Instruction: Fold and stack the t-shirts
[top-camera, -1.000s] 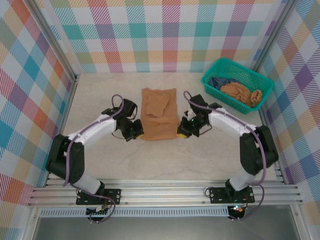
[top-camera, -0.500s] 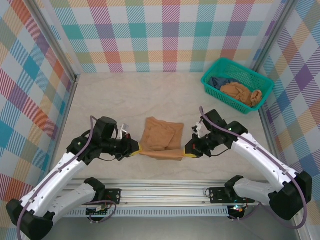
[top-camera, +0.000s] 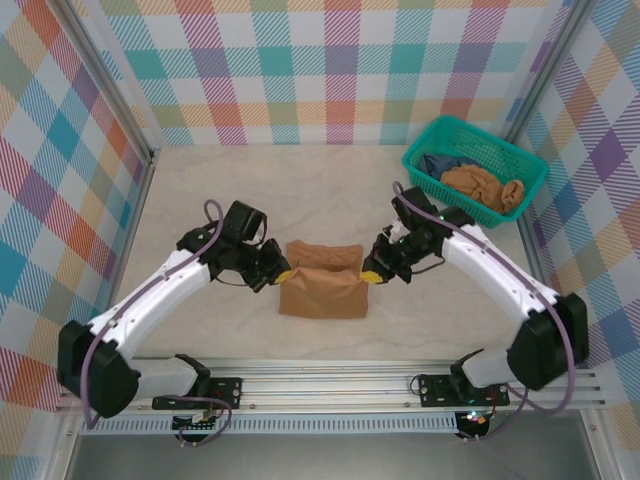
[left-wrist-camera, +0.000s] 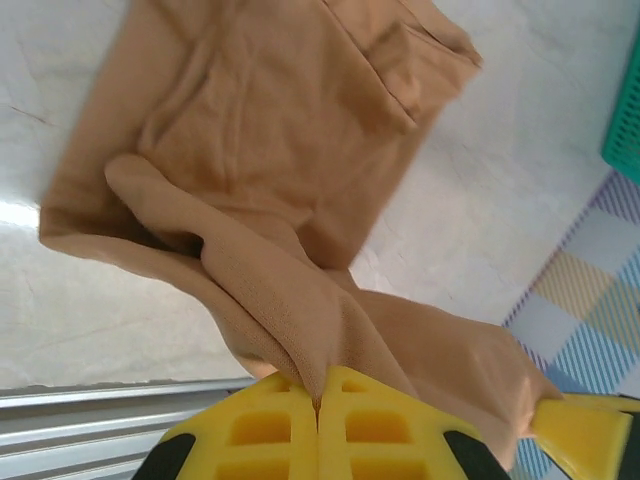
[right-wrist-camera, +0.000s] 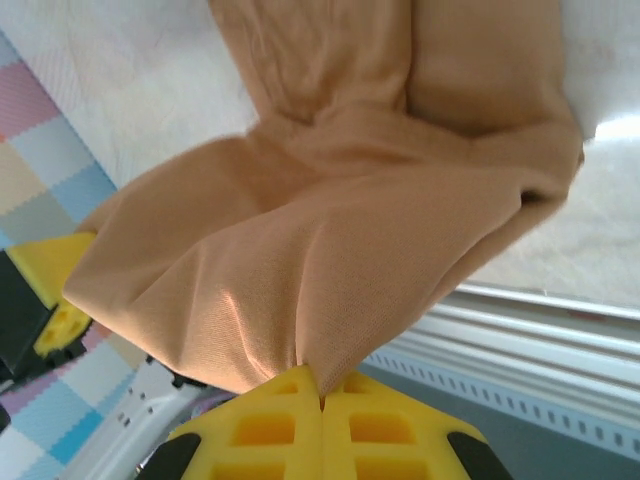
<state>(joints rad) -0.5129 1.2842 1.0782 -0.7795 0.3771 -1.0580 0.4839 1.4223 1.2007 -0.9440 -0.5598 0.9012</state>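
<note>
tan-brown cotton t-shirt (top-camera: 322, 292) half-folded on pale counter (top-camera: 240, 190), well near-left of teal plastic mesh basket (top-camera: 425, 178) | left gripper (top-camera: 281, 273), right gripper (top-camera: 371, 274) each clamped tight on a shirt corner, likely squaring the fold | crumpled tan t-shirt (top-camera: 482, 186) waits in basket

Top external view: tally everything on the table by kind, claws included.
Teal plastic mesh basket: 1
Tan-brown cotton t-shirts: 2 (folded t-shirt, crumpled t-shirt in basket)
Dark blue cloth: 1
Yellow-tipped claws: 2 (left claw, right claw)
Total: 6
</note>
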